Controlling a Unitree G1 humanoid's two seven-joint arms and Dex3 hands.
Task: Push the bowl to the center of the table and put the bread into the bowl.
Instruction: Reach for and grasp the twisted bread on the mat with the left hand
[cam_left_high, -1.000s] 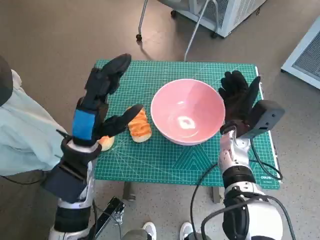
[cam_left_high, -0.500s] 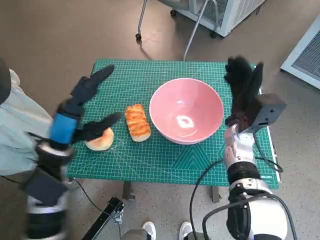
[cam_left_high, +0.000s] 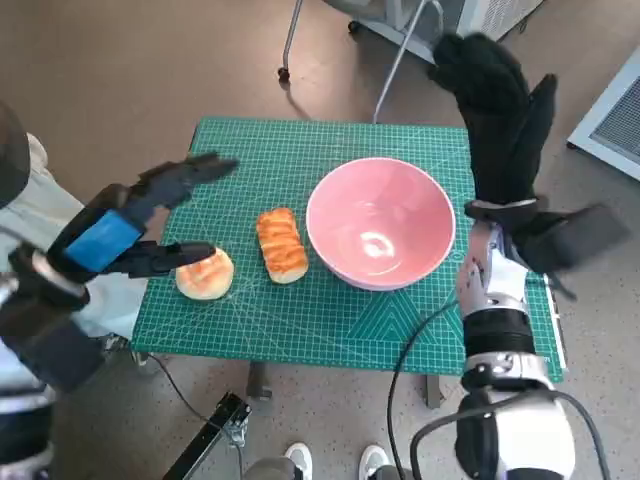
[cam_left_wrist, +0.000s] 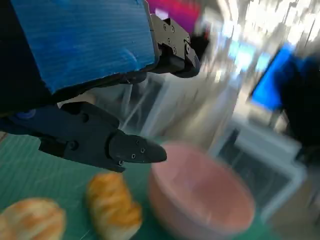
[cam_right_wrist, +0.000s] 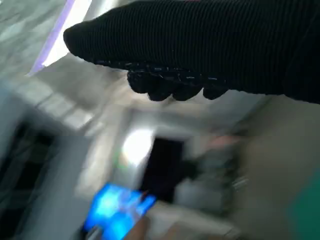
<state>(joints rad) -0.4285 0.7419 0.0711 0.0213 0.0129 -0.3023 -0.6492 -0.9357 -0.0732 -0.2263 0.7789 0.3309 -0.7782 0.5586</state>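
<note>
The right hand (cam_left_high: 495, 110) has risen high above the table's far edge, fingers spread and empty. The left hand (cam_left_high: 135, 225) (also holding nothing, fingers apart) hovers over the round bread (cam_left_high: 205, 274). The long bread (cam_left_high: 281, 245) lies just beside the pink bowl (cam_left_high: 380, 222) on the green mat (cam_left_high: 340, 320).

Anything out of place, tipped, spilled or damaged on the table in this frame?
Nothing stands out. The pink bowl sits upright and empty on the green mat. The long bread and the round bun lie intact beside it. Both the left hand and right hand hold nothing.
</note>
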